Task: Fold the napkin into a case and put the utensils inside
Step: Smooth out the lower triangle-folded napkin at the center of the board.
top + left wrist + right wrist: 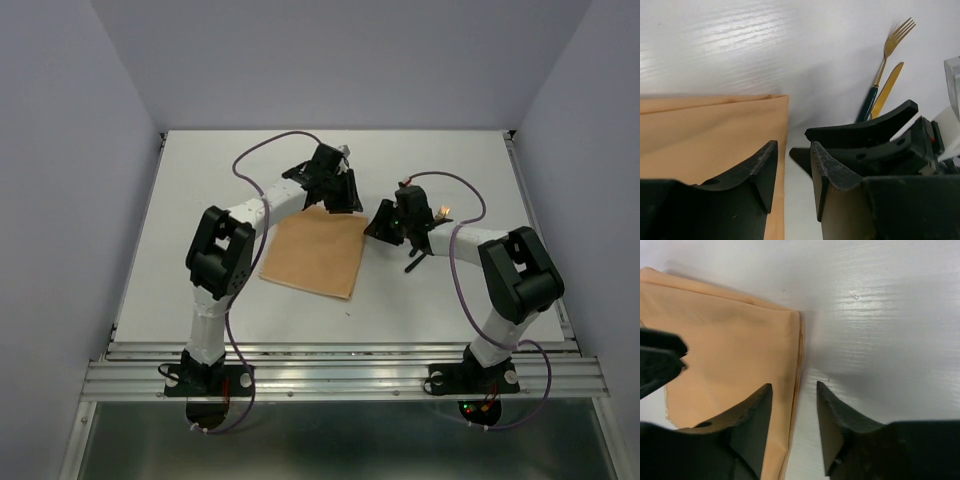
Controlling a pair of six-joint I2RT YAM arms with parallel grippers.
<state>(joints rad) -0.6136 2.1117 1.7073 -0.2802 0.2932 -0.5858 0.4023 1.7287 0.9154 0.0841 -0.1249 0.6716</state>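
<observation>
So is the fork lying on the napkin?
No, the fork lies on the bare table beside the knife, clear of the napkin.

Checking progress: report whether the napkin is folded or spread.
Folded. The napkin shows doubled layers along one edge in the right wrist view and lies flat as a broad rectangle.
</observation>
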